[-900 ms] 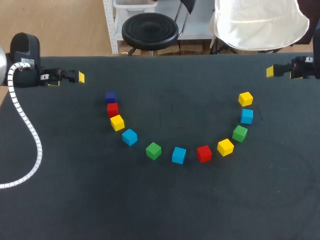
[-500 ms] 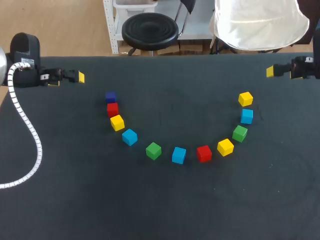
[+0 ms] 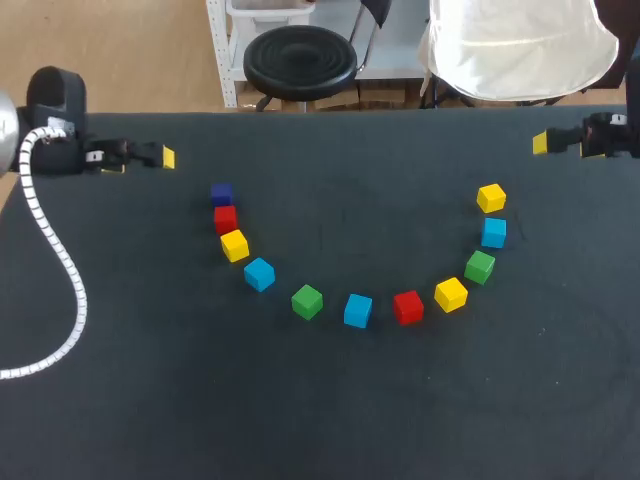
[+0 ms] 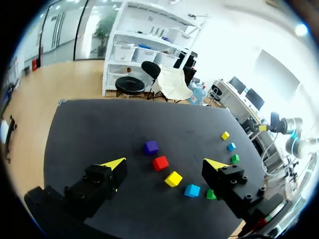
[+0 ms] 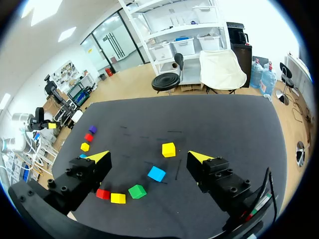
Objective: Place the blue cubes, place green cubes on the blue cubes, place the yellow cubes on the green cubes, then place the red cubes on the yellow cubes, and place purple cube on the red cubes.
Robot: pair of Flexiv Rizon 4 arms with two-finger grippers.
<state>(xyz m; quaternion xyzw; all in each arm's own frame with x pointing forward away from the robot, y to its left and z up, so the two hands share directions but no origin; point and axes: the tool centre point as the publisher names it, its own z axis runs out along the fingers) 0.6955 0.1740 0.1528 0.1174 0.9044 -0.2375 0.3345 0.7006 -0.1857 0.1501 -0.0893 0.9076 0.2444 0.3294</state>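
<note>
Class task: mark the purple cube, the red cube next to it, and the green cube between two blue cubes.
purple cube (image 3: 221, 193), head view, its top face.
red cube (image 3: 226, 218), head view, its top face.
green cube (image 3: 307, 300), head view, its top face.

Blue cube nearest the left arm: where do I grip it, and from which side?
Probably from above with the left gripper, fingers on the two faces turned to the arc's inside and outside. The blue cube lies flat, with a yellow cube close on one side and a green cube on the other, so those faces offer less room.
</note>
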